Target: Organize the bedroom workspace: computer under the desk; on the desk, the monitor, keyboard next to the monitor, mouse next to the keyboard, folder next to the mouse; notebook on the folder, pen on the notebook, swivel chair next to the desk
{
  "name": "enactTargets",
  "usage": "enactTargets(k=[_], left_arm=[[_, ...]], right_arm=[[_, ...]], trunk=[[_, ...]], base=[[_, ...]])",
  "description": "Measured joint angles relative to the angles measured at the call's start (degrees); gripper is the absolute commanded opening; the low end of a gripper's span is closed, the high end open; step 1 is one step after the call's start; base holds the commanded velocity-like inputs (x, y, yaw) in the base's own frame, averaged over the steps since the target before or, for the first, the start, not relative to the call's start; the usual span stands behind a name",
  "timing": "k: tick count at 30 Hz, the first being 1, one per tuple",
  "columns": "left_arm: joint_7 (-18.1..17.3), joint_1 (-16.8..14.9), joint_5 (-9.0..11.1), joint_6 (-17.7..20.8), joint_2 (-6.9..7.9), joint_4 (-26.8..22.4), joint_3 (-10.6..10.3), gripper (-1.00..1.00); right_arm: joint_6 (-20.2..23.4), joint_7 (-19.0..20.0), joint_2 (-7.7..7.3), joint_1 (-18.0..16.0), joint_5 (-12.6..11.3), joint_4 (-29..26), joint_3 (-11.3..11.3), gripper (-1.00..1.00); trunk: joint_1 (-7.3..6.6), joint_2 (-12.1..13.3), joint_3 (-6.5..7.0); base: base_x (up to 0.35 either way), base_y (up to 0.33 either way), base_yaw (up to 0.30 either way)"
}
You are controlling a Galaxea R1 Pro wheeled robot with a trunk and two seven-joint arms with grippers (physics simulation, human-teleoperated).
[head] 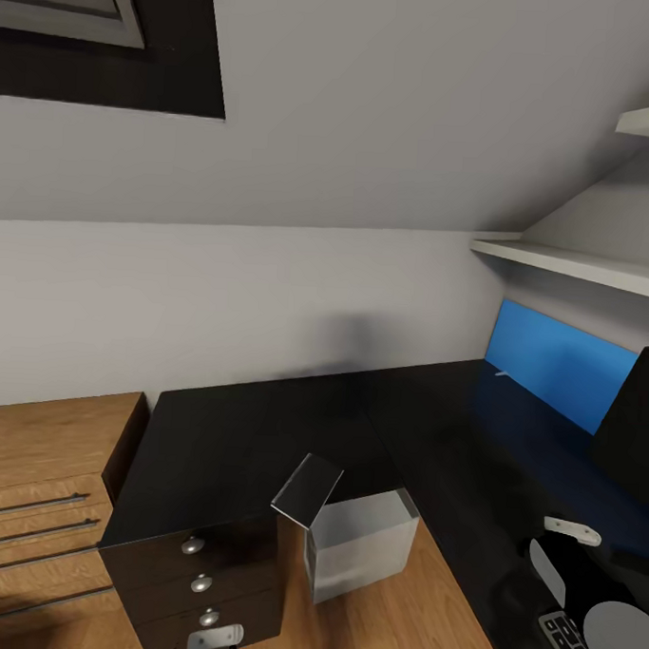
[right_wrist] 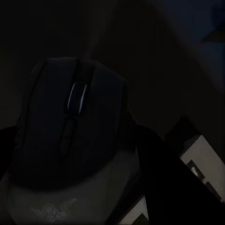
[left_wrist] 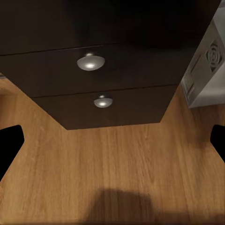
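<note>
The right pincer (right_wrist: 70, 187) grips the mouse (right_wrist: 70, 126) between its fingers, above the black counter (head: 262, 435). Judged best: lower it gently just beside the keyboard (head: 569, 642) directly below, then release.

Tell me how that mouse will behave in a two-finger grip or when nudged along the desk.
The mouse has a smooth rounded shell, so parallel fingers may slip off its curved sides. It looks small and probably light. Its low, broad shape suggests it would slide rather than tip or roll on the glossy black desk.
</note>
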Motion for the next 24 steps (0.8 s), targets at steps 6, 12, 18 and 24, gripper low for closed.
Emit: enactTargets(k=[6, 12, 18, 24], left_arm=[[0.0, 0.0, -0.01, 0.0, -0.01, 0.02, 0.0, 1.0], [0.0, 0.0, 0.0, -0.07, 0.03, 0.03, 0.06, 1.0], [0.0, 0.0, 0.0, -0.02, 0.04, 0.03, 0.09, 1.0], [0.0, 0.0, 0.0, 0.0, 0.04, 0.03, 0.09, 1.0]], right_arm=[[0.0, 0.0, 0.0, -0.01, 0.01, 0.0, 0.0, -1.0], [0.01, 0.17, 0.0, -0.03, -0.14, 0.0, 0.15, 1.0], [0.02, 0.17, 0.0, 0.01, -0.17, -0.04, 0.22, 1.0], [-0.04, 0.17, 0.0, 0.0, -0.16, -0.08, 0.15, 1.0]], trunk=[[0.01, 0.0, 0.0], [0.0, 0.0, 0.0], [0.0, 0.0, 0.0], [0.0, 0.0, 0.0]], base=[[-0.029, 0.0, 0.0], [-0.013, 0.0, 0.0], [0.0, 0.0, 0.0], [0.0, 0.0, 0.0]])
